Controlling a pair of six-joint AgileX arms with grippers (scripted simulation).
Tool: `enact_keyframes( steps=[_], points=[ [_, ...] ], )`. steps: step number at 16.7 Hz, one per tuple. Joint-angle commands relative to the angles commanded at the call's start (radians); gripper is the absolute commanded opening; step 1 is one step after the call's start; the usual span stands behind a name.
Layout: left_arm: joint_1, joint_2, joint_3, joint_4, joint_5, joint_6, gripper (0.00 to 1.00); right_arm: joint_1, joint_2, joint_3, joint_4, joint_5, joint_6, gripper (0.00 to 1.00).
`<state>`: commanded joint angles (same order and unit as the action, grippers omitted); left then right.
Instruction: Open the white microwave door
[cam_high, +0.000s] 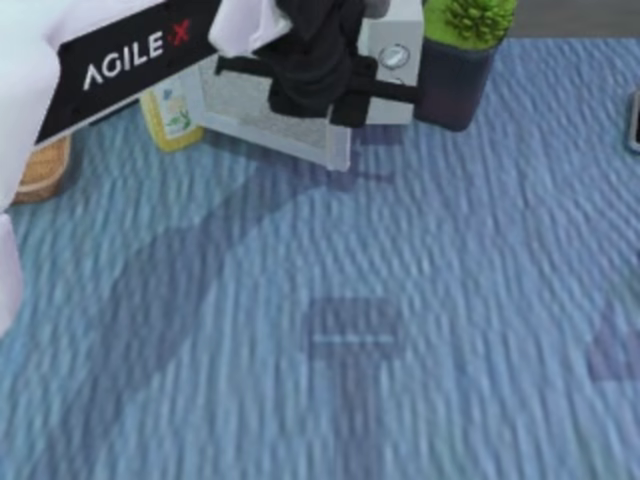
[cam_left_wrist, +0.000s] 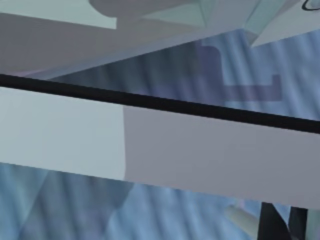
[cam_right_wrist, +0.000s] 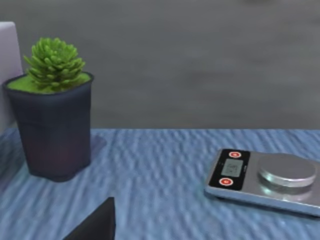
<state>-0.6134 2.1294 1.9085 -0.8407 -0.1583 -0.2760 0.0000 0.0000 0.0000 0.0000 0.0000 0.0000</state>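
Left arm reaches in from 10 o'clock across the top view, left end effector (cam_high: 345, 85) down at the front of the white microwave (cam_high: 395, 40), which sits at 12 o'clock on the desk (cam_high: 400, 300). The white microwave door (cam_high: 265, 110) is swung partly out from the body, its mesh window facing up and toward 7 o'clock, free edge near the middle of the far desk edge. Dark fingers span the door's upper edge; can't tell if the end effector is wide, narrow or clamped on anything. Left wrist view: filled by a white panel edge (cam_left_wrist: 200, 150) with a thin black strip along it, blue desk behind.

Yellow bottle (cam_high: 170, 115) just beside the door at its 9 o'clock, wicker basket (cam_high: 45, 170) further toward 9. Potted succulent (cam_high: 465, 50) touching or just beside the microwave at its 3 o'clock.

Right arm parked out of the top view; its wrist camera shows the succulent and a kitchen scale (cam_right_wrist: 267, 180), well apart. Its end effector state: cannot tell.
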Motion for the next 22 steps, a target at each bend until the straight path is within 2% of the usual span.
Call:
enact_keyframes(
  steps=[6,13,22],
  points=[
    [-0.006,0.002,-0.006,0.002,0.007,-0.001,0.00,0.000,0.000,0.000,0.000,0.000,0.000,1.00],
    [0.023,-0.094,-0.143,0.064,0.063,0.114,0.00,0.000,0.000,0.000,0.000,0.000,0.000,1.00],
    [0.024,-0.097,-0.148,0.066,0.066,0.118,0.00,0.000,0.000,0.000,0.000,0.000,0.000,1.00]
  ],
)
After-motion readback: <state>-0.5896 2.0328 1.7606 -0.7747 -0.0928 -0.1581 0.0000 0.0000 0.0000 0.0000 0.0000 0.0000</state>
